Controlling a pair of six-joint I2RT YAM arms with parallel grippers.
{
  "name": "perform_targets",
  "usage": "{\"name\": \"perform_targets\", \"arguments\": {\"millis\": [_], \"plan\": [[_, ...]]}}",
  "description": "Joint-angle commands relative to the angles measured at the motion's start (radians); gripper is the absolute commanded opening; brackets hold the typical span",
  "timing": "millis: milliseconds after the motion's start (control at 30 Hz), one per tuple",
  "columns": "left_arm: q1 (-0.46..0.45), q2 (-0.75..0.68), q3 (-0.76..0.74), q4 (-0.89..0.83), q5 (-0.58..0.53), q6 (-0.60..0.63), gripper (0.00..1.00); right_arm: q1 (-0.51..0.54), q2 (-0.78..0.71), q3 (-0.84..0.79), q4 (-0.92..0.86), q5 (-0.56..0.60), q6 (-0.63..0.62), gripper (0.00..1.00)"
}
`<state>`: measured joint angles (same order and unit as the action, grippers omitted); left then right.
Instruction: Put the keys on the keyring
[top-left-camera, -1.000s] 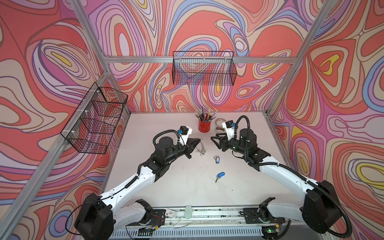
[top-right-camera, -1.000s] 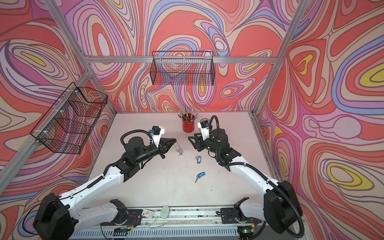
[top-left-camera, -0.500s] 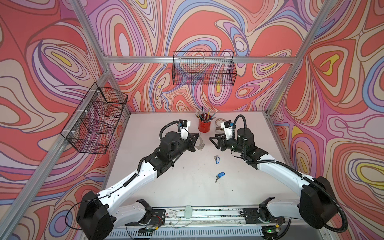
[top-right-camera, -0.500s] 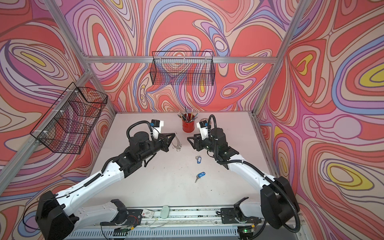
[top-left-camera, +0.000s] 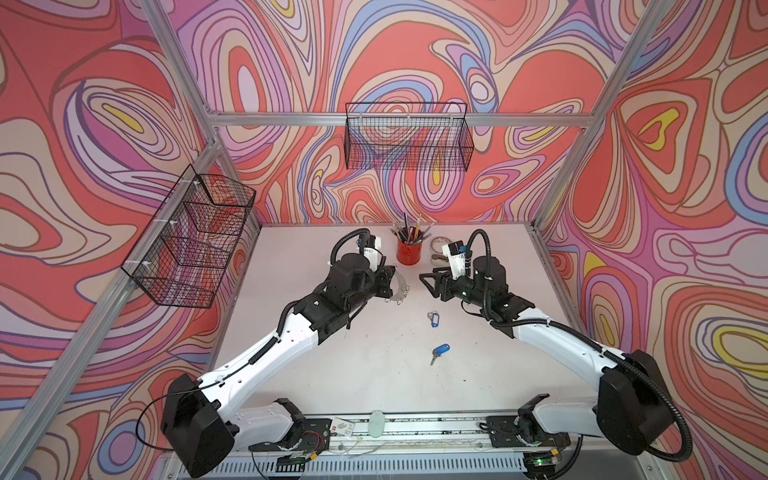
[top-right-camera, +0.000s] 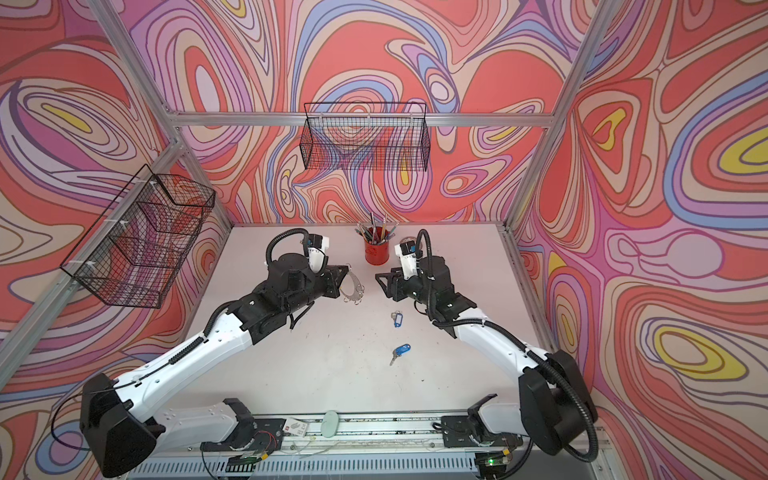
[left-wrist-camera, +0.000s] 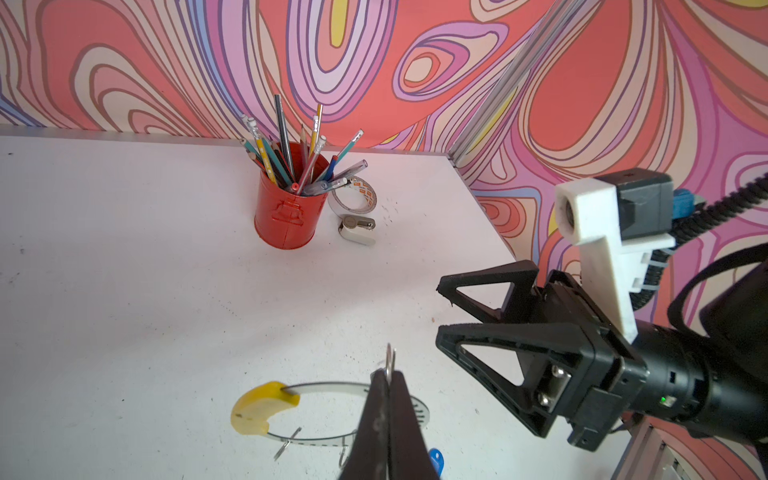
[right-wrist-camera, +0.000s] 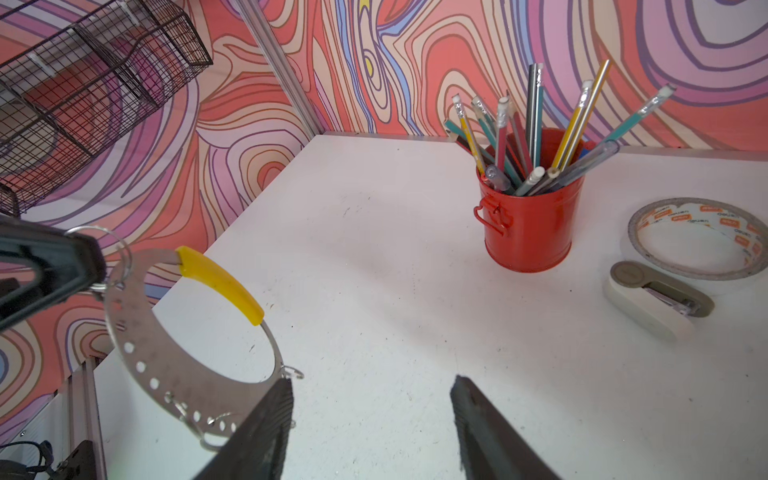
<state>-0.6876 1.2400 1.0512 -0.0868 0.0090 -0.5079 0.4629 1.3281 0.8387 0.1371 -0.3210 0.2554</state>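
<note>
Pinching the keyring (right-wrist-camera: 153, 361) by a wire loop (left-wrist-camera: 389, 358) in the left gripper (left-wrist-camera: 388, 380), held out for threading. Spread apart, empty, at the right gripper (right-wrist-camera: 372, 382) opposite; keys (top-left-camera: 434, 319) down below both jaws, unpicked.

Bright, even light fell from above, and the white counter (top-left-camera: 374, 332) looked slightly washed out around the red pencil cup (top-left-camera: 409, 252). Shadows were soft and pale. A faint grey patch lay beside the cup (right-wrist-camera: 528, 224) in the right wrist view, and another lay under the keyring (left-wrist-camera: 259, 407), nearer the lens than the cup. The cup's enamel carried a mild sheen without hard glare. The right tool (right-wrist-camera: 372, 380) sat close to its camera, and its fingers (right-wrist-camera: 266, 436) were blurred. In both top views the frame posts (top-left-camera: 176, 54) splayed outward, well away from the cup.
</note>
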Motion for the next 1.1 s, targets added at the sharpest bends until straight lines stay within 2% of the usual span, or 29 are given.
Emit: {"name": "perform_targets", "arguments": {"millis": [0,33,67,133,233,400,500,567,633,733,867,933,1000,1067], "plan": [[-0.004,0.006,0.037,-0.027,-0.018,-0.013,0.0,-0.005,0.008,0.014,-0.018,0.043,0.015,0.68],[-0.004,0.007,0.038,-0.027,-0.018,-0.008,0.0,-0.004,0.004,0.011,-0.018,0.071,0.02,0.69],[-0.004,0.006,0.034,-0.018,-0.015,0.003,0.0,-0.004,-0.001,0.004,-0.021,0.119,0.028,0.76],[-0.003,-0.009,0.008,0.024,-0.016,0.029,0.0,-0.005,-0.017,-0.015,-0.019,0.205,0.043,0.96],[0.003,-0.047,-0.036,0.077,-0.025,0.074,0.0,-0.004,-0.046,-0.038,-0.01,0.259,0.054,0.98],[0.06,-0.096,-0.057,0.08,0.043,0.111,0.0,-0.005,-0.058,-0.039,-0.056,0.304,0.074,0.98],[0.124,-0.128,-0.093,0.09,0.125,0.088,0.0,-0.005,-0.094,-0.088,-0.034,0.354,0.077,0.98],[0.178,-0.148,-0.121,0.087,0.157,0.025,0.0,-0.005,-0.118,-0.13,-0.036,0.395,0.094,0.98],[0.218,-0.16,-0.137,0.071,0.182,-0.023,0.0,-0.005,-0.105,-0.091,-0.143,0.408,0.128,0.94],[0.242,-0.163,-0.118,-0.021,0.18,-0.023,0.0,-0.005,-0.056,-0.021,-0.305,0.422,0.207,0.76],[0.258,-0.157,-0.116,-0.056,0.339,0.045,0.0,-0.004,0.079,0.057,-0.44,0.391,0.216,0.6],[0.258,-0.166,-0.149,-0.015,0.439,0.102,0.0,-0.002,0.163,0.086,-0.449,0.3,0.167,0.58],[0.258,-0.183,-0.178,0.006,0.462,0.121,0.0,-0.004,0.244,0.112,-0.45,0.256,0.124,0.58],[0.258,-0.194,-0.198,0.023,0.478,0.141,0.0,-0.012,0.301,0.125,-0.412,0.196,0.1,0.62]]}}
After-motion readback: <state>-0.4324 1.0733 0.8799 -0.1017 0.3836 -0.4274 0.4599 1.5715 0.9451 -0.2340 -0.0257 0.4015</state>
